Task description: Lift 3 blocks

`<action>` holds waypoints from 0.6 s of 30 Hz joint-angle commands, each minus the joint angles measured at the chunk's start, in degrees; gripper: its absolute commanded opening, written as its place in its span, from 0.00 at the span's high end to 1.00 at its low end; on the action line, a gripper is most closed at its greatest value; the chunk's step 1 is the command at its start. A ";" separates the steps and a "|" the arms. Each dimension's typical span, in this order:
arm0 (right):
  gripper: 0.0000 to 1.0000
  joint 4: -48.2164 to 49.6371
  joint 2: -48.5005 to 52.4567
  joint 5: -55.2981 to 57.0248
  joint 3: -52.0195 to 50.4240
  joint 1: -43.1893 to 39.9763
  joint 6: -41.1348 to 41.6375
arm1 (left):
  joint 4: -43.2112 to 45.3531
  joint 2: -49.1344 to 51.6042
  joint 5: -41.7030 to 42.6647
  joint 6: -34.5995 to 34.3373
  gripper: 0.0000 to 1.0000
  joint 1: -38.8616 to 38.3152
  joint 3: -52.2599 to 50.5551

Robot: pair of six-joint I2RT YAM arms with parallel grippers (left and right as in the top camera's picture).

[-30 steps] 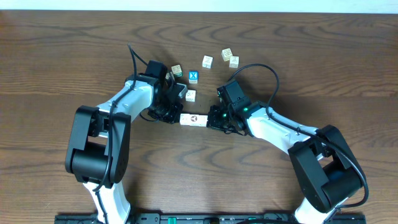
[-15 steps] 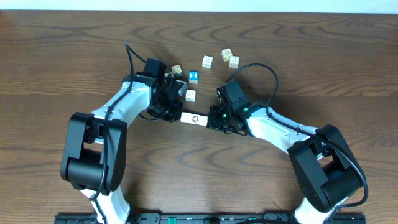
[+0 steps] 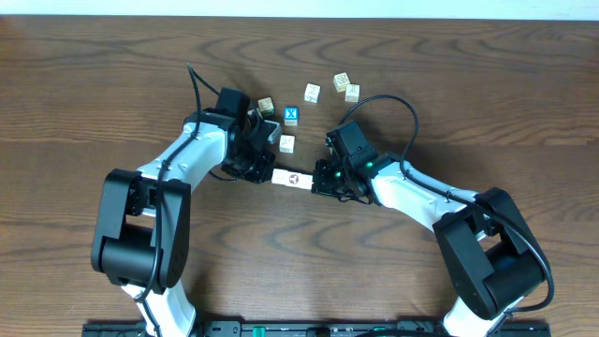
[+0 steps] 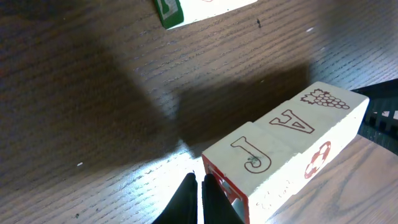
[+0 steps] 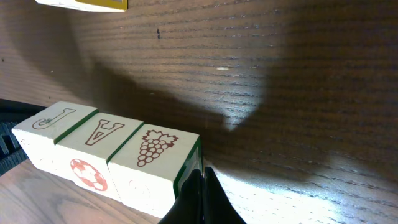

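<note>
Left arm (image 3: 187, 150) swung slightly left-frame; three blocks (image 3: 292, 179) pinned end-to-end between closed left pincer (image 3: 271, 174) and closed right pincer (image 3: 314, 183): press evenly, raise both level.

- A robot test bench in a lab-like room: the whole scene is one dark wood-grain table (image 3: 94, 84) seen from a camera straight above
- A row of three blocks (image 3: 292, 179) lies mid-table, with letter and picture faces up
- Left of the row is the left arm (image 3: 178, 159) and right of it the right arm (image 3: 412, 192), both white-and-black jointed machines
- Nearer than the row, a black rail (image 3: 309, 328) runs along the table edge at both arm bases
- Loose cables (image 3: 386, 97) loop off the arms, and a green light (image 3: 371, 166) glows just right of the row
- Beyond the row, loose cubes (image 3: 312, 92) lie scattered
</note>
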 commanded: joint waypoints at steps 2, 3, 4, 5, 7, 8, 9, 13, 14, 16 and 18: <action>0.99 2.08 -0.07 -8.46 2.12 1.27 -1.68 | -0.02 -0.83 8.35 -0.13 0.93 -2.75 -0.31; 0.99 2.05 -0.20 -8.46 2.21 1.27 -1.84 | -0.02 -0.83 8.35 -0.13 0.93 -2.75 -0.31; 0.99 2.05 -0.50 -8.46 2.21 1.27 -1.84 | 0.00 -0.83 8.35 -0.13 0.93 -2.75 -0.31; 0.99 2.05 -0.66 -8.44 2.21 1.27 -1.84 | 0.00 -0.83 8.35 -0.13 0.93 -2.75 -0.31; 0.99 2.05 -1.25 -8.41 2.21 1.27 -1.84 | -0.02 -0.83 8.35 -0.13 0.93 -2.75 -0.31; 0.99 2.05 -1.57 -8.41 2.21 1.27 -1.86 | 0.00 -0.83 8.35 -0.13 0.93 -2.75 -0.31; 0.99 2.03 -1.86 -8.41 2.21 1.27 -1.95 | 0.00 -0.83 8.35 -0.13 0.93 -2.75 -0.31; 0.99 1.99 -3.23 -8.37 2.21 1.27 -2.73 | -0.02 -0.83 8.35 -0.15 0.93 -2.75 -0.31; 0.99 1.99 -3.43 -8.37 2.21 1.27 -2.75 | -0.02 -0.83 8.35 -0.17 0.93 -2.75 -0.31; 0.99 2.01 -3.76 -8.37 2.21 1.27 -2.89 | -0.02 -0.83 8.35 -0.35 0.93 -2.75 -0.31; 0.99 2.01 -3.89 -8.37 2.21 1.27 -2.89 | -0.02 -0.83 8.35 -0.61 0.93 -2.75 -0.31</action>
